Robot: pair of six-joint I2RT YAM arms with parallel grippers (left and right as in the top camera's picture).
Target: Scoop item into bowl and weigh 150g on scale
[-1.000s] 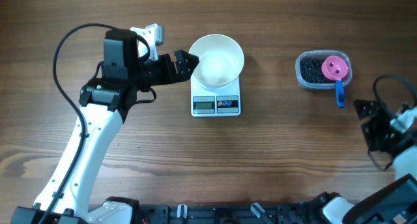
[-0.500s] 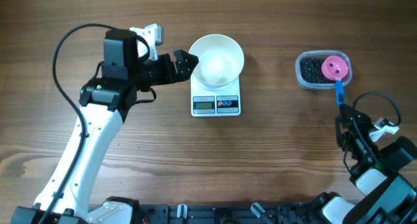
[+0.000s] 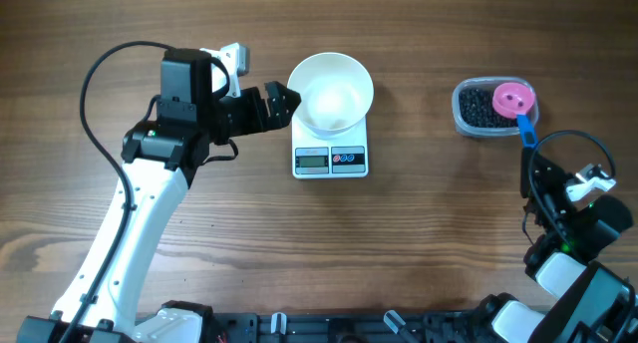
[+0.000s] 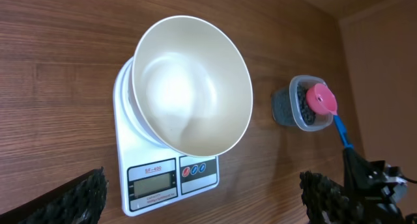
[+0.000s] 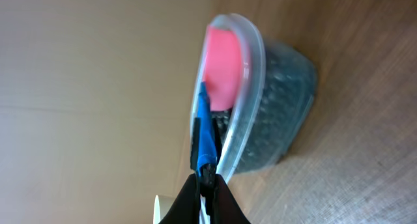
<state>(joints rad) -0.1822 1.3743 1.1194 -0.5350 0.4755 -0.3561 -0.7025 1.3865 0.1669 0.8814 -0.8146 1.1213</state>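
Right wrist: right hand (image 5: 207, 180) pinches the blue handle of the pink scoop (image 5: 221, 61) at a clear tub (image 5: 255, 60) of black beads (image 5: 291, 101); left hand (image 3: 288, 98) gapes beside the glossy bowl (image 3: 334, 84)

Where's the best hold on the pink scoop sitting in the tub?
Its blue handle, from the robot's side: it sticks out over the tub rim while the pink head lies on the beads. The right gripper is shut there.
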